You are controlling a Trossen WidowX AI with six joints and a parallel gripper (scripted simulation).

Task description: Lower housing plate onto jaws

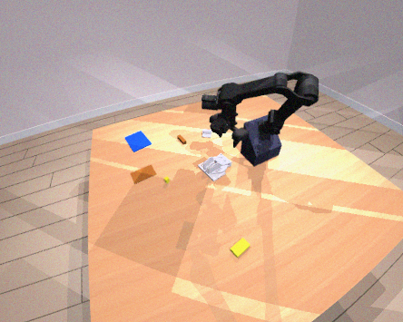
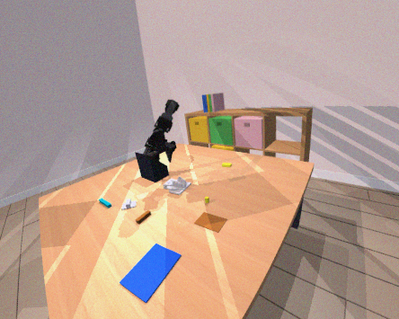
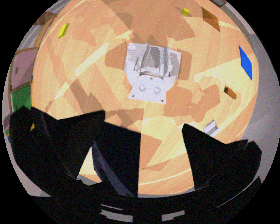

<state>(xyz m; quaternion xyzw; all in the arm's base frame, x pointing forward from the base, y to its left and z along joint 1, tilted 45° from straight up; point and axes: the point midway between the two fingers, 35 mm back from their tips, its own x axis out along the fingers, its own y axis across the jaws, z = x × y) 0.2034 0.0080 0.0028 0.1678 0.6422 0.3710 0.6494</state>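
The grey-white jaw assembly (image 1: 215, 166) (image 2: 177, 185) (image 3: 150, 70) lies on the table in front of the arm's base. In the wrist view two upright jaw walls stand at its far part, and two round pin heads show on its near flat part. The housing plate cannot be told apart clearly from the other pale parts, and whether it sits fully level is too small to tell. My gripper (image 1: 230, 131) (image 3: 145, 121) is open and empty, raised above the table on the arm-base side of the assembly, clear of it.
A small white part (image 1: 206, 133) (image 2: 128, 204) (image 3: 210, 129) lies beside the assembly. A brown block (image 1: 181, 139), blue sheet (image 1: 138, 141), brown sheet (image 1: 143, 174), small yellow block (image 1: 166, 180) and larger yellow block (image 1: 240, 248) lie around. A teal block (image 2: 105, 203) shows in the exterior view.
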